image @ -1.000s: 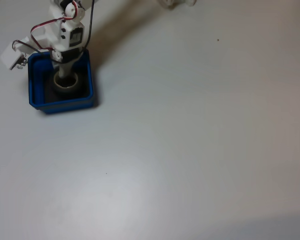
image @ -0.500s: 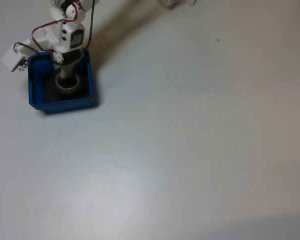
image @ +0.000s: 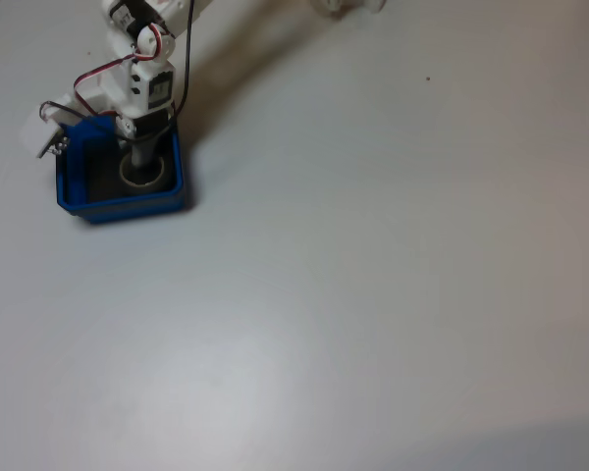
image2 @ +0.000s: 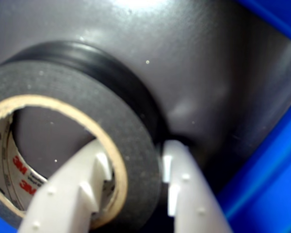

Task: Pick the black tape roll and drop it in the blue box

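Your gripper (image2: pixel 136 179) is down inside the box (image: pixel 69 186), and the tape (image2: pixel 82 92) is in there with it — this is the drop step, nearly finished. In the wrist view the jaws straddle the tape's wall: one finger (image2: pixel 72 189) sits inside the beige core, the other (image2: pixel 184 189) outside against the black rim. They look closed on that wall, so you are gripping the tape, not yet letting go. I cannot tell from these views whether the roll rests on the box's dark floor or hangs just above it.

In the fixed view the tape (image: pixel 145 175) shows as a pale ring toward the right side of the box, close to its right wall, with the arm (image: pixel 142 88) reaching in over the box's far wall. The blue wall also fills the right edge of the wrist view, near the outer finger.

What the next move calls for, as I judge it: part the jaws so the tape is free inside the box, then lift straight up. Mind two things. The inner finger is within the core, so a slanted retreat could hook the roll and drag it back out. And with the box wall so near the outer finger, open only as far as needed, or you may nudge the box.
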You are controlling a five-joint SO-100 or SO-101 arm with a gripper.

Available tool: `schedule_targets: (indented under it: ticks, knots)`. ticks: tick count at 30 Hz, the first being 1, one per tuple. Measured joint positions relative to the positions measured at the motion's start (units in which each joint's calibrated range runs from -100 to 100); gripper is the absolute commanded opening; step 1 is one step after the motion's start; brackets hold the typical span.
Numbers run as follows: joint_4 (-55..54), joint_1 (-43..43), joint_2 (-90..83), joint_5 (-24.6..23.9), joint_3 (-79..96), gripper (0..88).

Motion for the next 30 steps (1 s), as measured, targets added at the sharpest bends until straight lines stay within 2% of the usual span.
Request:
schedule_targets:
  ticks: [9,18,30]
  knots:
    - [-3.8,-0.1,0.1,0.0,-0.4,11.0]
    - [-3.8,-0.1,0.1,0.0,-7.7,11.0]
    - [-3.9,-0.1,0.1,0.0,-7.9,10.0]
